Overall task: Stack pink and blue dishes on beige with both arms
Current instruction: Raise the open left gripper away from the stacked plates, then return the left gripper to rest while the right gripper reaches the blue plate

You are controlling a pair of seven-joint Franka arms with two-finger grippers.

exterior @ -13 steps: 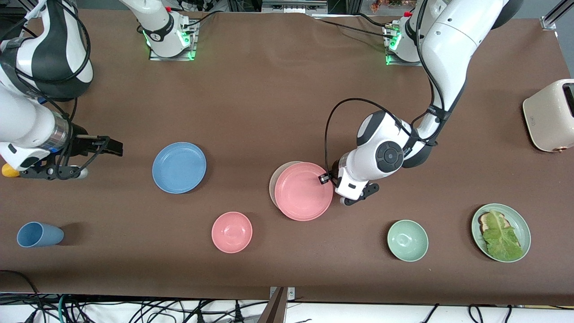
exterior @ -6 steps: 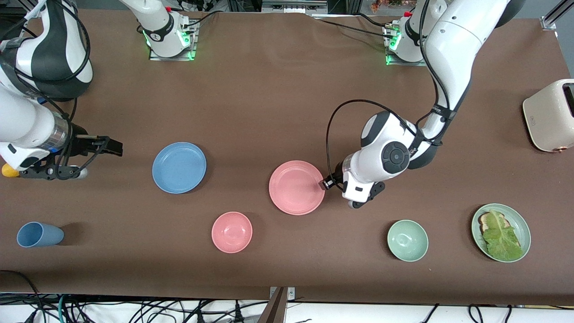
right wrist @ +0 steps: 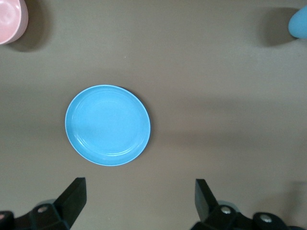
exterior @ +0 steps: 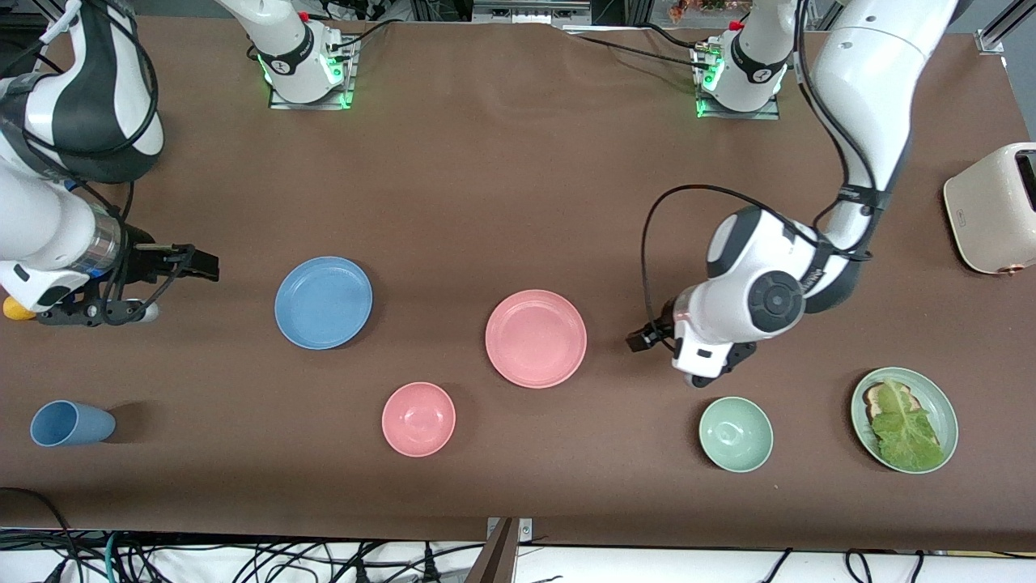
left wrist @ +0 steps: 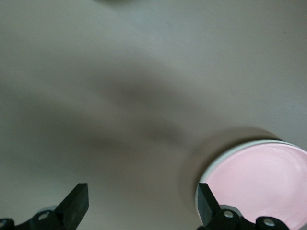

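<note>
This is a robotics lab arranged as a mock kitchen. Two white robot arms (exterior: 858,121) are bolted onto metal base plates (exterior: 307,93) with green indicator lights, at the edge of a table (exterior: 502,178) draped in brown cloth. Loose cables (exterior: 267,559) tangle below the edge nearest the front camera, and aluminium framing (exterior: 999,28) shows at one corner. The kitchen props are a cream toaster (exterior: 995,210), coloured plastic tableware, and a green plate of bread and lettuce (exterior: 904,419).
</note>
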